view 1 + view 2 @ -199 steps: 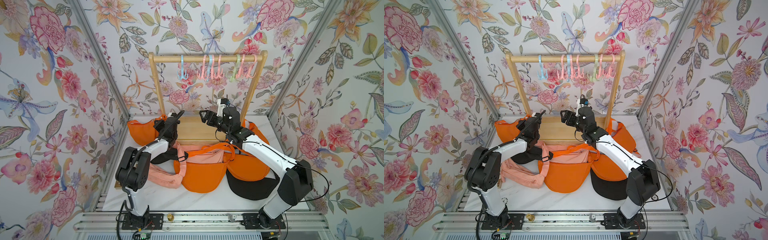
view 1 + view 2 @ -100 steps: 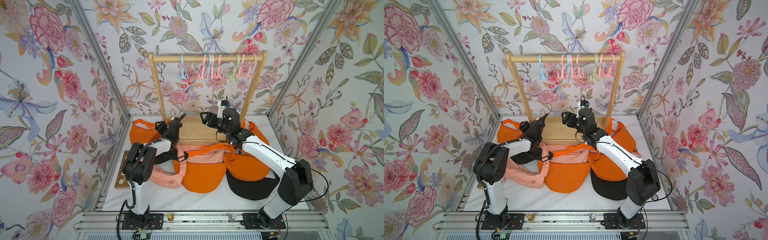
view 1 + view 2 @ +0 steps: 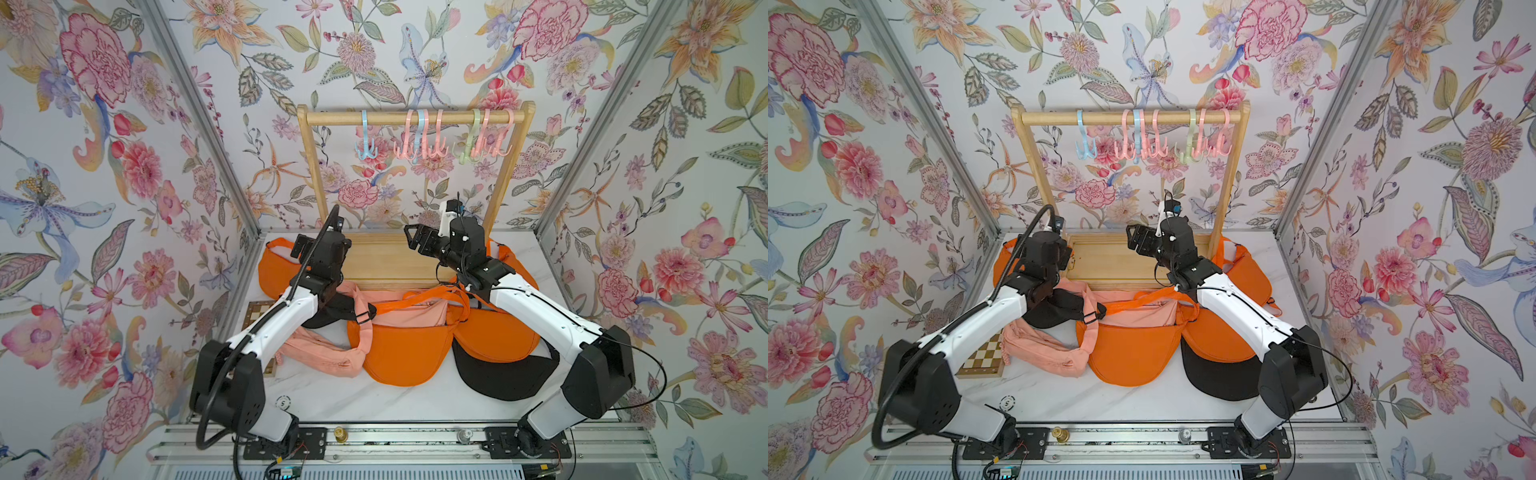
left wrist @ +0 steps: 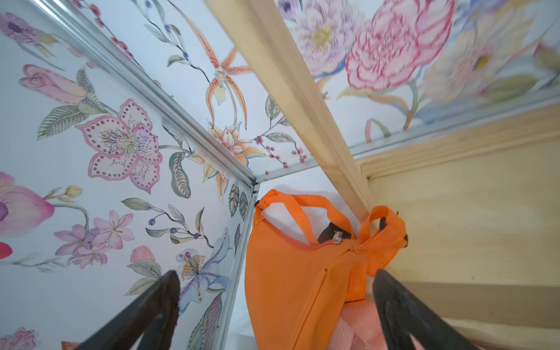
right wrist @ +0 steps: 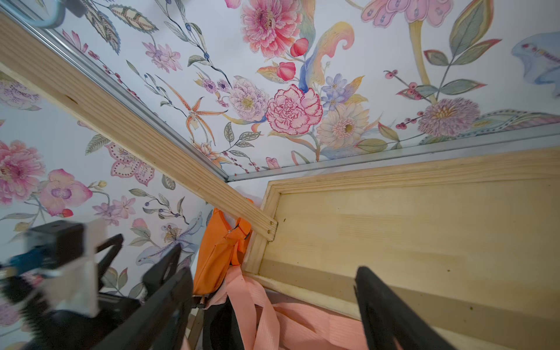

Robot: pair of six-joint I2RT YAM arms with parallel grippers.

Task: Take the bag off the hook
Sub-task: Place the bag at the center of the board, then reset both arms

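Bag beside foot of wooden rack post

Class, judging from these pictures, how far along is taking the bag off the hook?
Done: the hooks on the rail hang bare; the bags lie on the table. In hand: nothing, left pincer and right pincer both open. Left: probably only pulling back.

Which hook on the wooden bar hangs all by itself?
The light blue hook at the row's end, on the left arm's side. The others crowd together in two bunches; this one hangs apart.
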